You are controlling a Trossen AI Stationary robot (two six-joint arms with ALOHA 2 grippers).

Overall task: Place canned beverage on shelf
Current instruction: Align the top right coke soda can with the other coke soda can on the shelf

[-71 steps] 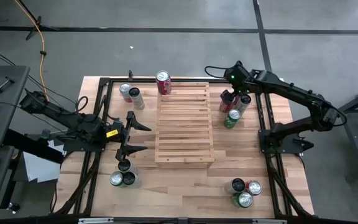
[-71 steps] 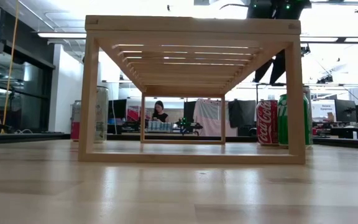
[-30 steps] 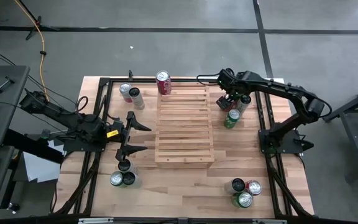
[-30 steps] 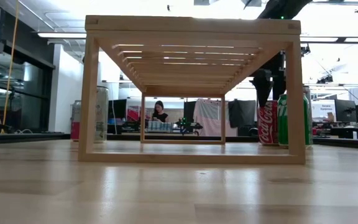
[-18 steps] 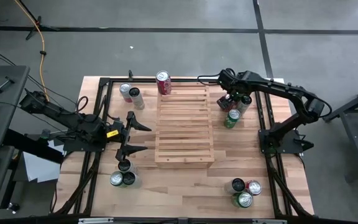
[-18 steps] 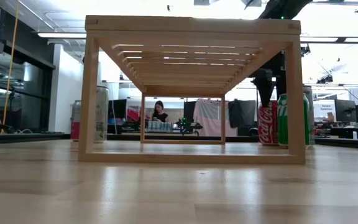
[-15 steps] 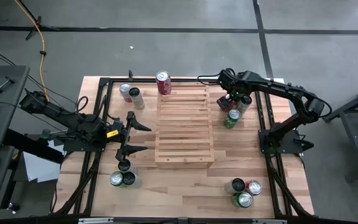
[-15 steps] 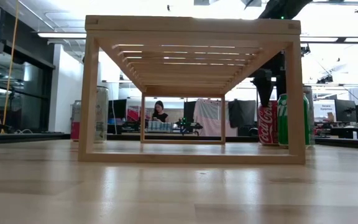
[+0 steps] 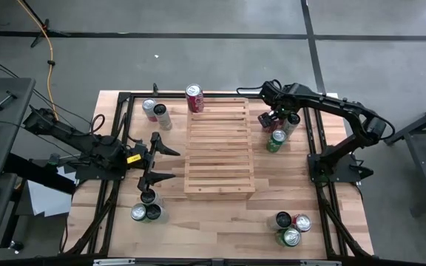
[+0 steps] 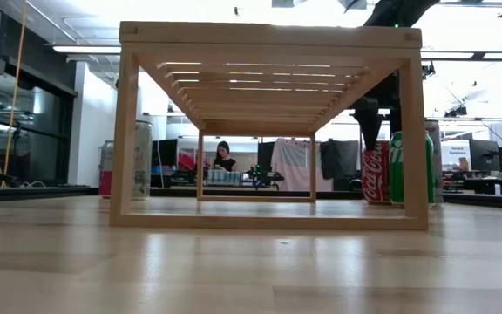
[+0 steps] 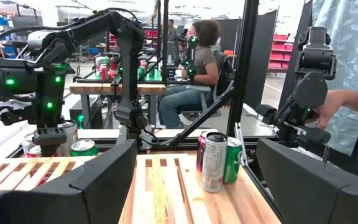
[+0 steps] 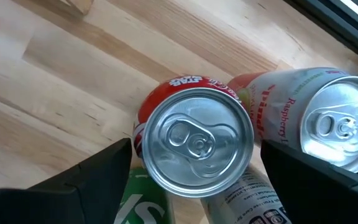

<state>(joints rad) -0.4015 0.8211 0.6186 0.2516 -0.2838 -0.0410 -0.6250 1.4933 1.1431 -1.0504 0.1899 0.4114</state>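
The light-wood slatted shelf (image 9: 220, 148) stands mid-table. A red cola can (image 12: 194, 140) stands upright on the table right of the shelf's far end, beside a green can (image 9: 275, 140) and a white raspberry can (image 12: 328, 127). My right gripper (image 9: 274, 117) is open above the red can and points down, one finger on each side of its top (image 10: 373, 131). My left gripper (image 9: 165, 161) is open and empty, left of the shelf. My right gripper's fingers (image 12: 98, 177) stand on either side of the red can's top rim (image 12: 143, 134), coming from above and pointing down. I cannot tell whether they touch it. The can stands upright on the table.
A red can (image 9: 194, 97) is at the shelf's far left corner. Two cans (image 9: 154, 111) stand far left, three (image 9: 146, 210) near my left gripper, and three (image 9: 290, 226) near right. Black frame rails (image 9: 313, 140) run along both sides. People sit beyond the table.
My right gripper has come down over the cans right of the shelf's far end, its fingers now level with the red can's top. It has barely moved in the last half second. The cans stand as before.
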